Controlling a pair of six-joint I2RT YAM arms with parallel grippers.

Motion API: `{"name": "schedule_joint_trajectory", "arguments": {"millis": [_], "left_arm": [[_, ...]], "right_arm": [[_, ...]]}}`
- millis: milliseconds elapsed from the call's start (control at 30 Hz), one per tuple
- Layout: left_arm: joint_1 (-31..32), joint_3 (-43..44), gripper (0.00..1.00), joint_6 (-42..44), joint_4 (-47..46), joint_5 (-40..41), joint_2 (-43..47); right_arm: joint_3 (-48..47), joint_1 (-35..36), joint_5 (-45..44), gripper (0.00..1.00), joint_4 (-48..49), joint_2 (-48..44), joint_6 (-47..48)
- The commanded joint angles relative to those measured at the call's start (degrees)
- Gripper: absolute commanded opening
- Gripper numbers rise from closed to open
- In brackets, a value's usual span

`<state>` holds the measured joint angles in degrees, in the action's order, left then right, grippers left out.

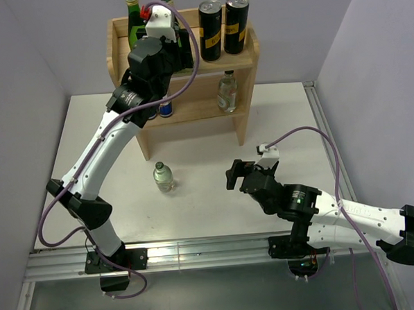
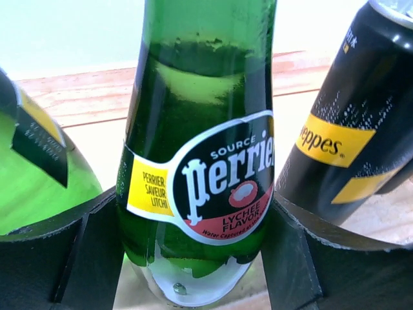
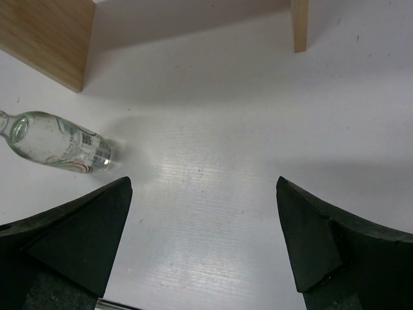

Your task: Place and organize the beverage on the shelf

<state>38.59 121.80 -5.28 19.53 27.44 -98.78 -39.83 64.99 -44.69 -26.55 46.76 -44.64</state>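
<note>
The left gripper (image 2: 193, 271) is closed on the green Perrier bottle (image 2: 197, 148). One dark finger (image 2: 64, 258) presses its left side and the other its right, low on the body beneath the label. The bottle is upright on the top board of the shelf (image 1: 242, 129), at the left half of that tier. Room there is tight. A second green bottle (image 2: 35, 187) stands just beside the left finger, and a black Schweppes can (image 2: 335, 129) stands just beside the right finger. A second black can (image 1: 237, 21) follows at the right end of the board. Behind the held bottle, the raised wooden rim closes the far edge.

On the lower tier a small clear bottle (image 1: 226, 91) stands near the right panel, and a blue-labelled container (image 1: 165, 108) sits to the left, partly hidden by the left arm. The middle of that tier lies open between them.

The right gripper (image 3: 203, 239) hangs low over the tabletop (image 1: 210, 210) with its fingers wide apart and nothing between them. It is near of the shelf's right panel and well apart from it. A clear bottle (image 3: 58, 142) rests on the tabletop to its left, near of the shelf's left panel; whether it stands or lies I cannot tell. Bare tabletop separates that bottle from the right gripper. Grey walls (image 1: 24, 102) close in the left, right and far sides.
</note>
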Motion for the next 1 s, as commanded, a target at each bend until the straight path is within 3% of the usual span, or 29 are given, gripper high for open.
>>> {"name": "schedule_joint_trajectory", "arguments": {"millis": [0,367,967], "left_arm": [[-1.32,3.79,0.00,0.01,-5.99,-0.28,-0.79],[-3.69,3.45,0.00,0.18,-6.26,3.93,-2.56],[-6.95,-6.22,0.02,2.55,-9.77,8.94,3.16]], "right_arm": [[-0.07,-0.22,-0.93,1.00,2.02,0.17,-0.01],[0.20,-0.13,-0.93,1.00,2.64,0.43,0.52],[0.99,-0.30,0.30,1.00,4.13,1.58,0.17]]}}
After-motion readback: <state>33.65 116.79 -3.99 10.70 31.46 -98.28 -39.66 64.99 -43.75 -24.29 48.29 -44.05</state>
